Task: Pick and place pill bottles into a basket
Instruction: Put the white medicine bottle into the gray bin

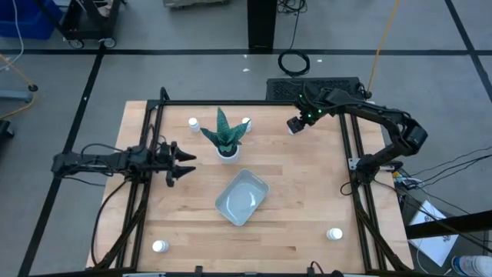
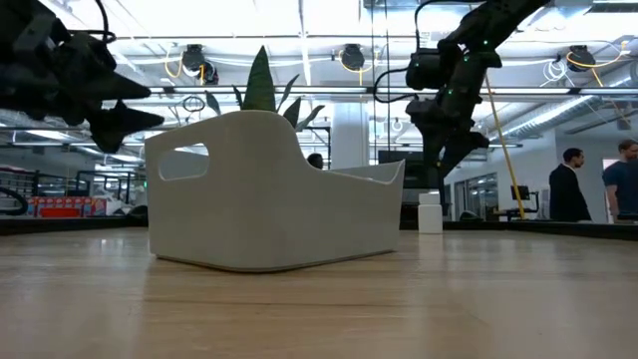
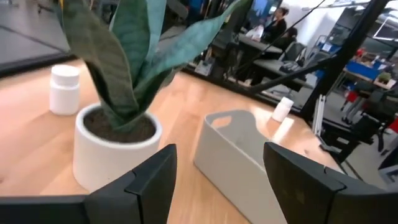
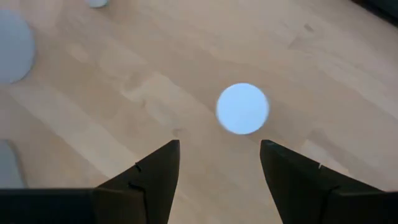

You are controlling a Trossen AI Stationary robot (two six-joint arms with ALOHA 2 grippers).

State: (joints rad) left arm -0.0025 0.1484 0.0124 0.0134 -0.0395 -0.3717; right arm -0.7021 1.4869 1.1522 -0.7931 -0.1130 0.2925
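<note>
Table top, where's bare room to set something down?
Free: the wood between the basket and the near-edge pill bottles, and right of the basket. Crowded: the far side, around the potted plant, its flanking bottles, and the right gripper.

Likely an open lab, ceiling pipes [image 2: 329,92], desks [image 3: 273,59], people [image 2: 570,184] beyond table [image 1: 307,223]

Overhead view evenly lit, table [image 1: 284,223] bright w/ only soft, short shadows. Low view strongly backlit by ceiling strip lights [image 2: 299,40]: arms in silhouette, fixtures flare, near tabletop out of focus. Wrist views: fingers [image 3: 146,186] and plant [image 3: 124,56] soft close-up, bottle cap [image 4: 242,109] washed out w/ bluish glare.
</note>
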